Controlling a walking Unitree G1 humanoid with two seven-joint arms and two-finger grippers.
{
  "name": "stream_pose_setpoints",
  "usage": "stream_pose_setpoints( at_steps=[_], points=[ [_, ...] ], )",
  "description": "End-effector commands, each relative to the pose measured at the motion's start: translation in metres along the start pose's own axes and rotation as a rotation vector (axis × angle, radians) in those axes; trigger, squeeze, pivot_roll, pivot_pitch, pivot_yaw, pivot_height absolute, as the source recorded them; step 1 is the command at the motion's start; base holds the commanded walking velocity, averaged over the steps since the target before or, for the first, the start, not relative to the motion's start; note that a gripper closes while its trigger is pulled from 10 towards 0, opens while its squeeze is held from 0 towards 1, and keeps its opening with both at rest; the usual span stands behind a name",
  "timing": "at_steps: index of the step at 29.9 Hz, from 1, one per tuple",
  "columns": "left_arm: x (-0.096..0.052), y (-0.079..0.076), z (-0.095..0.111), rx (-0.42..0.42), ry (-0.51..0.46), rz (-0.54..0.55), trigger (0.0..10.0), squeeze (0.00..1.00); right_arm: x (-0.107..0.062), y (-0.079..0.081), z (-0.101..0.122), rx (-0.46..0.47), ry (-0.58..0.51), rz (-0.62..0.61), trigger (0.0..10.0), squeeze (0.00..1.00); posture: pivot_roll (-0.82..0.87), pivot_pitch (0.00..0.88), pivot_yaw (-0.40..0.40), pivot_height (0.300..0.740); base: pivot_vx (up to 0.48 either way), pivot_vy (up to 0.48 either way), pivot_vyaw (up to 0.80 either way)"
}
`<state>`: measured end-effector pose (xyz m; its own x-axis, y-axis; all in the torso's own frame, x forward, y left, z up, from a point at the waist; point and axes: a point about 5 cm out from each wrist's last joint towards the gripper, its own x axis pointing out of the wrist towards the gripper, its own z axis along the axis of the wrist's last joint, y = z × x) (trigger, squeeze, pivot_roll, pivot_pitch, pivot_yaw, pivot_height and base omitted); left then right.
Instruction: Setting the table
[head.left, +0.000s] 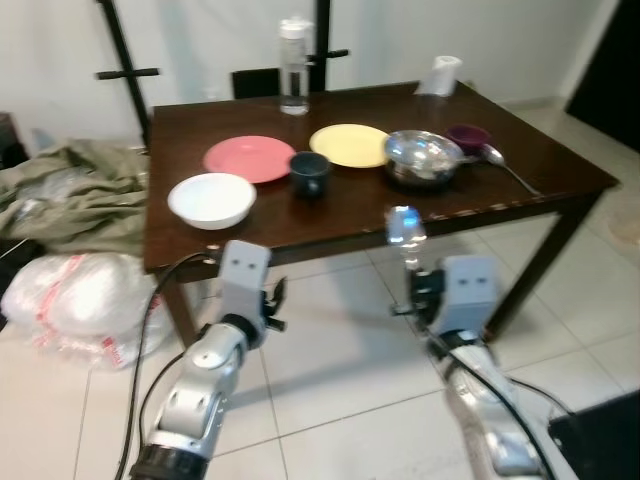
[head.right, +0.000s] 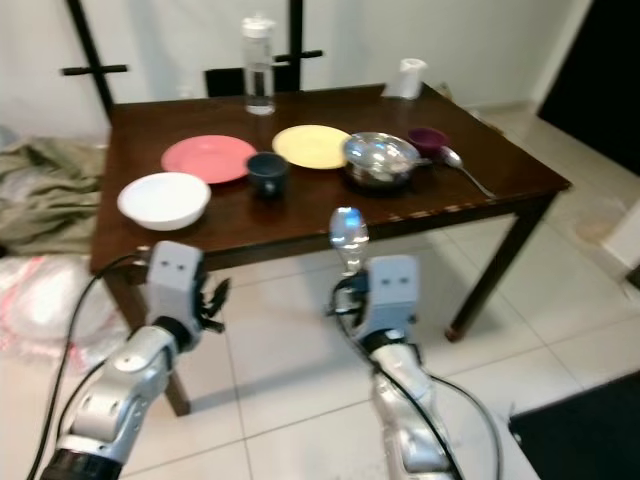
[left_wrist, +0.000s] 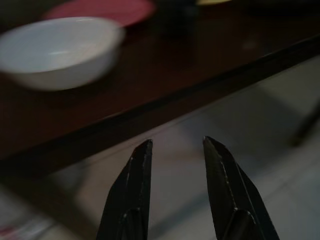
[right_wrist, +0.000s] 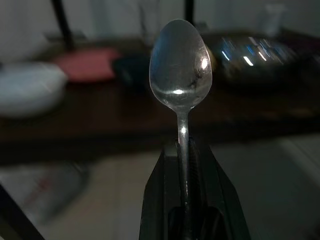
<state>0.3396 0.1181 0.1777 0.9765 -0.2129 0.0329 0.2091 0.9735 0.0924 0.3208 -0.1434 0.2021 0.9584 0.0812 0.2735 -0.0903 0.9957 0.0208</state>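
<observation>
Right gripper (right_wrist: 184, 150) pinching a spoon (right_wrist: 180, 70) upright by the handle, bowl uppermost, just short of the dark table's (head.left: 250, 215) near edge. Left gripper (left_wrist: 175, 150) spread, holding nothing, near that edge. White bowl (head.left: 211, 199) at ten o'clock from the spoon.

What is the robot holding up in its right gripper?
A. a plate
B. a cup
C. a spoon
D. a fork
C. The right gripper is shut on the handle of a shiny spoon, bowl end up, in front of the table.
</observation>
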Motion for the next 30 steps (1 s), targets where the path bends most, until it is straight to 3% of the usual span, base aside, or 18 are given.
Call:
stream_pose_setpoints(
  at_steps=[1, 2, 7, 30],
  points=[
    [0.001, -0.002, -0.002, 0.013, 0.0, 0.006, 10.0, 0.0, -0.002, -0.004, 0.004, 0.017, -0.025, -0.019, 10.0, 0.0, 0.01, 0.118, 0.058, 0.74, 0.0, 0.0, 0.52],
    [0.003, 0.002, 0.002, 0.038, -0.027, 0.041, 10.0, 0.0, 0.003, -0.01, 0.021, 0.071, -0.099, -0.052, 10.0, 0.0, 0.01, 0.117, 0.059, 0.74, 0.48, 0.0, 0.0],
    [0.006, 0.006, 0.005, 0.039, -0.038, 0.07, 10.0, 0.0, 0.005, -0.012, 0.033, 0.102, -0.157, -0.067, 10.0, 0.0, 0.0, 0.117, 0.059, 0.74, 0.48, 0.0, 0.0],
    [0.007, 0.004, 0.006, 0.071, -0.064, 0.058, 10.0, 0.0, 0.005, -0.013, 0.029, 0.078, -0.14, -0.057, 10.0, 0.0, 0.01, 0.112, 0.063, 0.74, 0.48, 0.0, 0.0]
  ],
)
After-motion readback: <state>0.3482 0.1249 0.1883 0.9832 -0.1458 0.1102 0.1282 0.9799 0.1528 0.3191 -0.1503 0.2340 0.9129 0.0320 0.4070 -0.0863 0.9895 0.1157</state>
